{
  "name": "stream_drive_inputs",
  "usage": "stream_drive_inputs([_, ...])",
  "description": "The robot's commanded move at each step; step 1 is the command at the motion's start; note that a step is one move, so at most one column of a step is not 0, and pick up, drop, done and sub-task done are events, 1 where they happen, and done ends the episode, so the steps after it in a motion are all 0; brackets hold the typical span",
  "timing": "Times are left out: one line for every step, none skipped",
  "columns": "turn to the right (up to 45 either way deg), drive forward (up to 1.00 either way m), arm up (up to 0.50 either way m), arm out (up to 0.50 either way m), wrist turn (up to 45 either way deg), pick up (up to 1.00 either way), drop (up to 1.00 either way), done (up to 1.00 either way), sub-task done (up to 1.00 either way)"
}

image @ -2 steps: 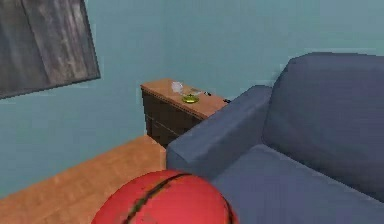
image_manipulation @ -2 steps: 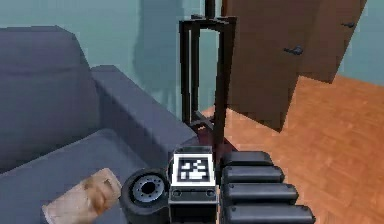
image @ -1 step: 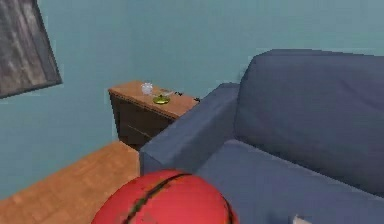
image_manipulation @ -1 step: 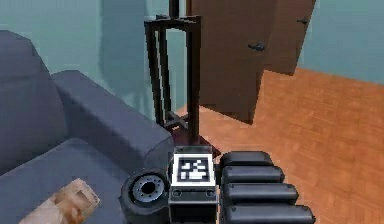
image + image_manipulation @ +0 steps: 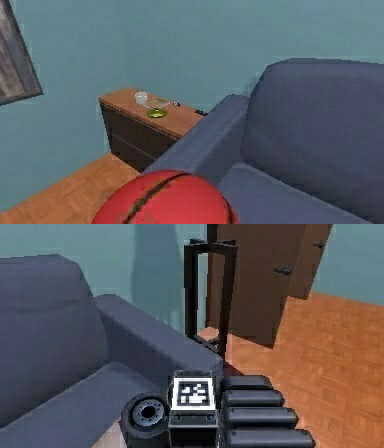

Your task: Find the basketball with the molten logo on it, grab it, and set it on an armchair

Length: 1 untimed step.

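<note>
At six o'clock in the forward view, against the bottom edge, sat the top of an orange-red basketball (image 5: 165,203) with dark seams, cut off by the frame. What it rested on could not be told. The blue armchair (image 5: 300,130) filled the span from two to five o'clock, its padded armrest passing the ball's one o'clock. At the ball's twelve o'clock a wooden side table (image 5: 130,135) stood against the teal wall (image 5: 180,40), just beside the armrest's far end. On its top were a small clear glass-like thing (image 5: 141,98), a yellow-green thing (image 5: 156,112) at that thing's five o'clock, and a small dark thing (image 5: 176,104) nearer the chair. A framed picture (image 5: 14,55) hung at ten o'clock.

In the arm side view, the arm (image 5: 262,409) showed as dark ribbed blocks at five o'clock, with a white marker square (image 5: 193,392) at six o'clock. The gripper (image 5: 147,417) showed as a dark round body at the square's eight o'clock. The armchair's seat lay behind it, so I could not tell whether it held anything. A dark upright frame (image 5: 210,294) stood at twelve o'clock, a brown door (image 5: 265,269) at one o'clock and a wooden floor (image 5: 335,354) at three.
</note>
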Motion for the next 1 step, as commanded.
stream_drive_inputs([0.0,0.0,0.0,0.26,0.0,0.0,0.0,0.0,0.0])
